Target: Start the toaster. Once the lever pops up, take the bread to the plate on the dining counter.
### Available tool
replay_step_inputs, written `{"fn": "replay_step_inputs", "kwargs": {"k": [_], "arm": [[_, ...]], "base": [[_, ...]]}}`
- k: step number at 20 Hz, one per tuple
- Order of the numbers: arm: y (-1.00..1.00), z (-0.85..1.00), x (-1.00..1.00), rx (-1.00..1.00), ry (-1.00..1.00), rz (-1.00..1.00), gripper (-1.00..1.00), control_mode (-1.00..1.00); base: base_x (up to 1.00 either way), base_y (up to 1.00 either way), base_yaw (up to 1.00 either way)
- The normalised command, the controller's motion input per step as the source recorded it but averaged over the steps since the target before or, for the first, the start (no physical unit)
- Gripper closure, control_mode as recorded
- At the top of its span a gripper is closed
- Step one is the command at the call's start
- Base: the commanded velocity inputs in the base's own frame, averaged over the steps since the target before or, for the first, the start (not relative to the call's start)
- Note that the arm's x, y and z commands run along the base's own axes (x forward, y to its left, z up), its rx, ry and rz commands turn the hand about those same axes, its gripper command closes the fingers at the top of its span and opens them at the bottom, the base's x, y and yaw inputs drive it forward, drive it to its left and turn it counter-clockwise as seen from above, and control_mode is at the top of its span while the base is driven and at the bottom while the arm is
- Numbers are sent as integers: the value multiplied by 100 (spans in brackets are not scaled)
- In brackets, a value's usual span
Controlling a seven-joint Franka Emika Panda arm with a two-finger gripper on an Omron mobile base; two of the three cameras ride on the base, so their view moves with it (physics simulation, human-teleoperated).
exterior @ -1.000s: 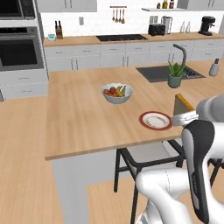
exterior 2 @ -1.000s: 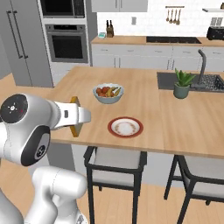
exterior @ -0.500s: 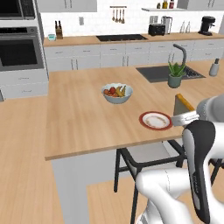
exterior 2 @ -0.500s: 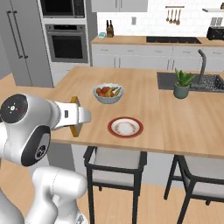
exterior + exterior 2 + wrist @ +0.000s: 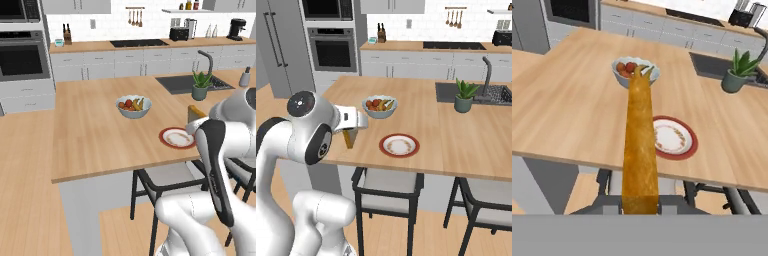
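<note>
The fingers are clamped on the square tan slice of bread with its orange-brown crust (image 5: pixel 640 145), held on its edge at the near side of the light wooden tabletop (image 5: pixel 572 100). Carry it forward over the small round red-rimmed plate (image 5: pixel 673 138), tip it flat, go low, then let go.

White kitchen: wall oven (image 5: pixel 22 57), grey cabinets (image 5: pixel 130 62), wood floor (image 5: pixel 25 200), possibly tiled backsplash.

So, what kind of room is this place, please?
A home kitchen, rendered rather than real. A built-in oven stands in the wall, a sink is set into the wood-topped dining counter, and a bowl of fruit sits near the plate.
</note>
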Motion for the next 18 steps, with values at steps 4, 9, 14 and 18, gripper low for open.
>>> {"fn": "replay_step_inputs", "kwargs": {"k": [4, 9, 14, 18], "arm": [[-8, -4, 100, 0, 8, 11, 100, -100], [-22, -17, 98, 0, 15, 8, 100, -100], [-8, -34, 61, -1, 21, 1, 100, -100], [0, -51, 39, 0, 15, 0, 100, -100]], "base": [[0, 0, 0], [0, 0, 0], [0, 0, 0], [0, 0, 0]]}}
